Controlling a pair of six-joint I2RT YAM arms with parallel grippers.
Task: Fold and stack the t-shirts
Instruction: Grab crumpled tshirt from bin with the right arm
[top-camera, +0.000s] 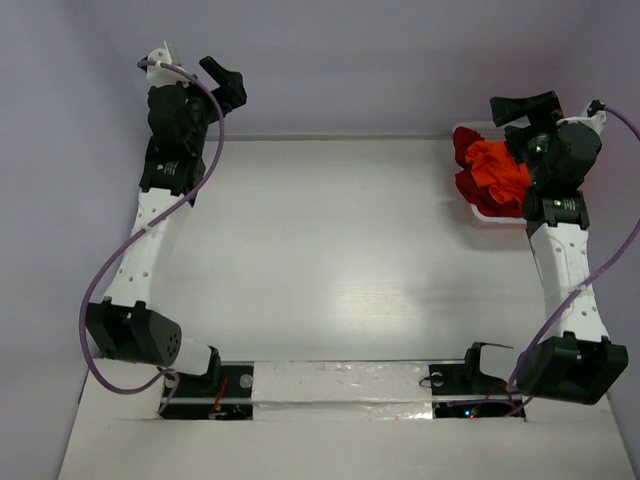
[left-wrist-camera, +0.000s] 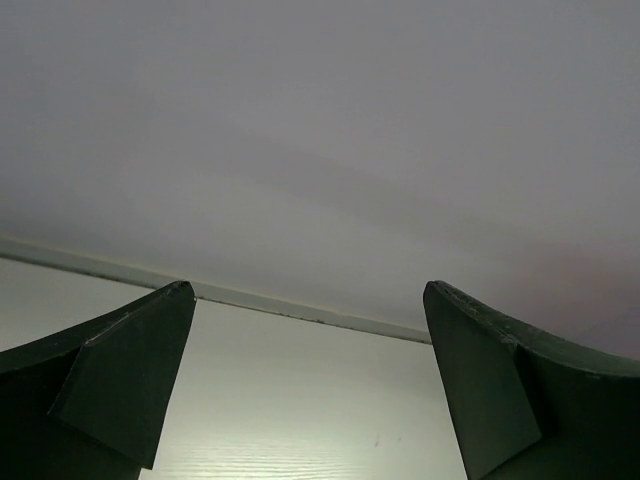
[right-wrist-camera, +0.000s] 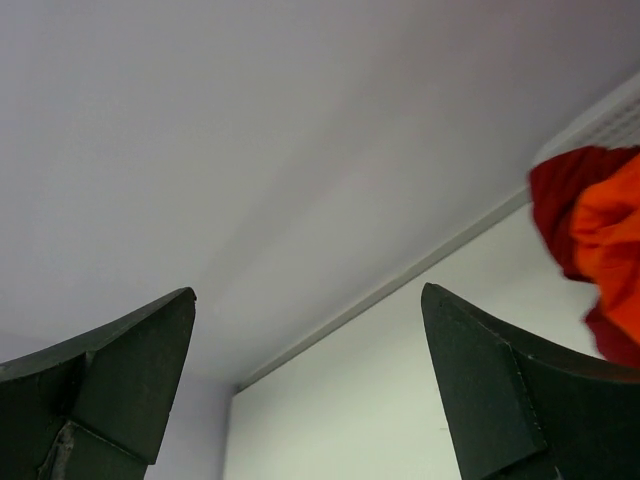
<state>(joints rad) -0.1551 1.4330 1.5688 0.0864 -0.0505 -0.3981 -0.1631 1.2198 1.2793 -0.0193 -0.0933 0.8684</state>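
A white basket (top-camera: 484, 212) sits at the far right corner of the tabletop (top-camera: 330, 250), partly hidden behind the right arm (top-camera: 565, 270). In it lies a crumpled heap of t-shirts (top-camera: 488, 178). An orange shirt (top-camera: 500, 170) is bunched on top, with dark red cloth (top-camera: 465, 146) showing at its far left side. Everything in the heap is unfolded, in loose creases. Small white labels (top-camera: 566, 207) on the arms are too small to read. The right claw (top-camera: 523, 107) hangs over the heap's far right side, jaws wide apart and empty. The left claw (top-camera: 224, 79) is raised at the far left, jaws likewise apart, gripping nothing
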